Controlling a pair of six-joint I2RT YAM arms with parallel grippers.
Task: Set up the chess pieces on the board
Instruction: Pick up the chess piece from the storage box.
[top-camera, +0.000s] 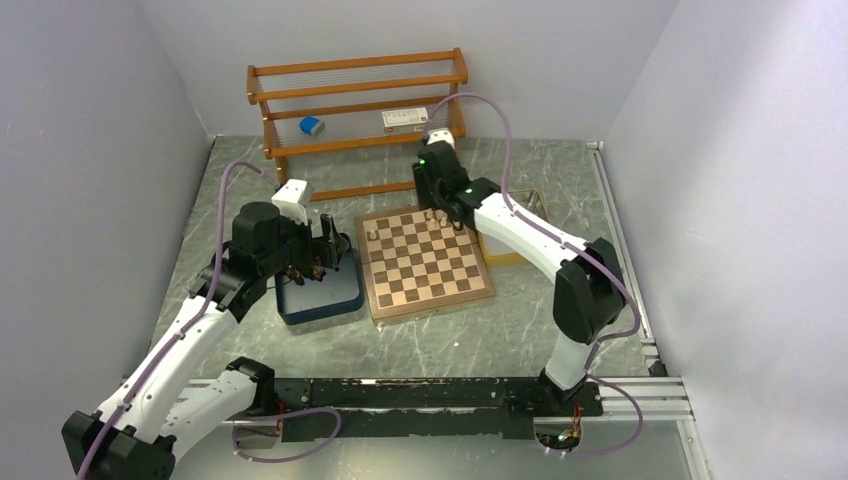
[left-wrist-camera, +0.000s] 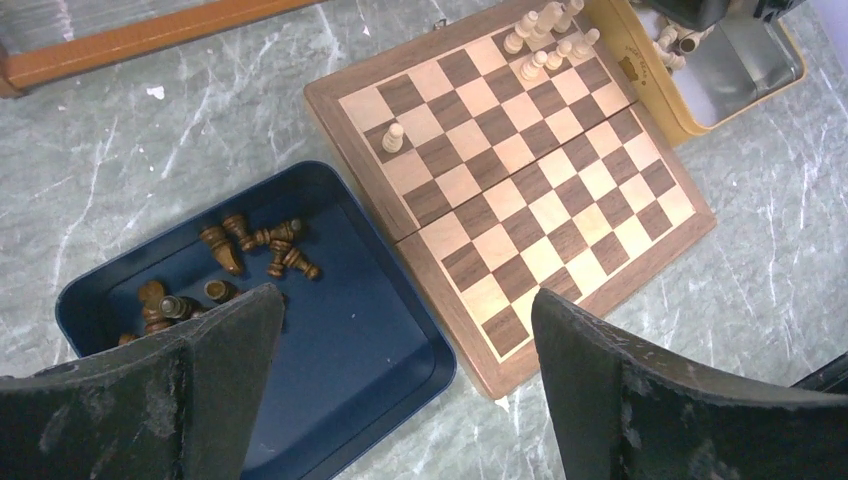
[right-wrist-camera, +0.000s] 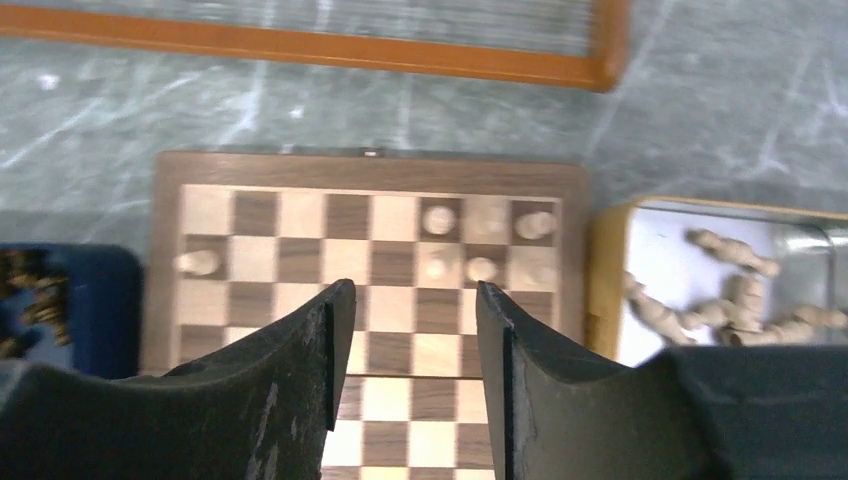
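Observation:
The wooden board (top-camera: 420, 275) lies mid-table. Several cream chess pieces (top-camera: 437, 216) stand in its far right corner, and a lone cream one (top-camera: 372, 232) near the far left. My right gripper (top-camera: 441, 207) hovers over that far edge. In the right wrist view it (right-wrist-camera: 413, 290) is open with nothing between the fingers, and the cream pieces (right-wrist-camera: 480, 268) are just beyond. My left gripper (top-camera: 318, 262) hangs over the navy tray (top-camera: 330, 305). It (left-wrist-camera: 405, 300) is wide open and empty. Several dark pieces (left-wrist-camera: 255, 245) lie in that tray (left-wrist-camera: 400, 330).
A yellow tray (right-wrist-camera: 605, 270) right of the board holds several loose cream pieces (right-wrist-camera: 735, 300); my right arm hides most of it from above. A wooden rack (top-camera: 355, 100) stands at the back with a blue object (top-camera: 312, 125) and a white box (top-camera: 403, 118).

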